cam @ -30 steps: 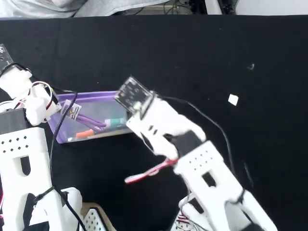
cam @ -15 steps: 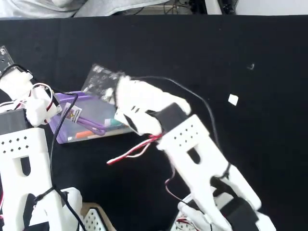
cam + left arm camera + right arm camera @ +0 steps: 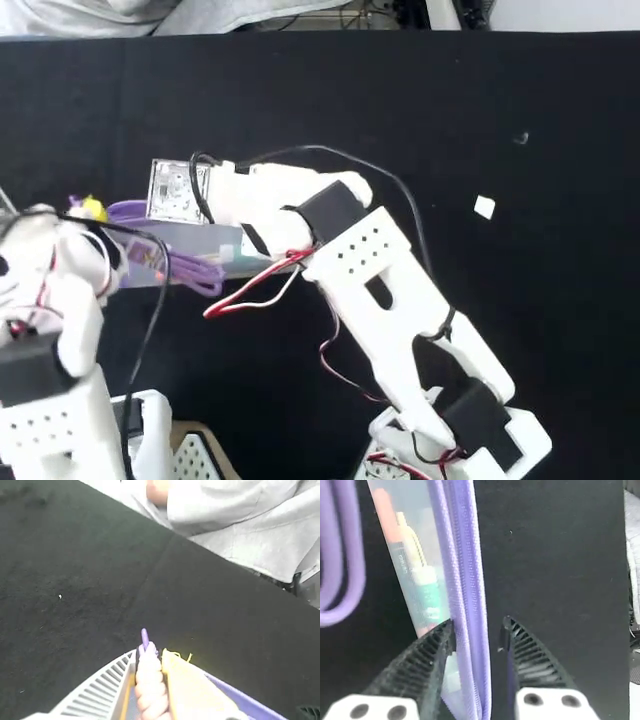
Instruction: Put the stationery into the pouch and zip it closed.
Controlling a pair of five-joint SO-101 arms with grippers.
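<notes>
Black table: right hand swung across, now astride pouch zip

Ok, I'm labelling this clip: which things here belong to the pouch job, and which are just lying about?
Job: purple pouch; pens inside it; left gripper, shut on the pouch's end; right gripper, open astride the zip edge.
Lying about: small white scrap on the black table.

One pouch, two arms, one small white scrap.
</notes>
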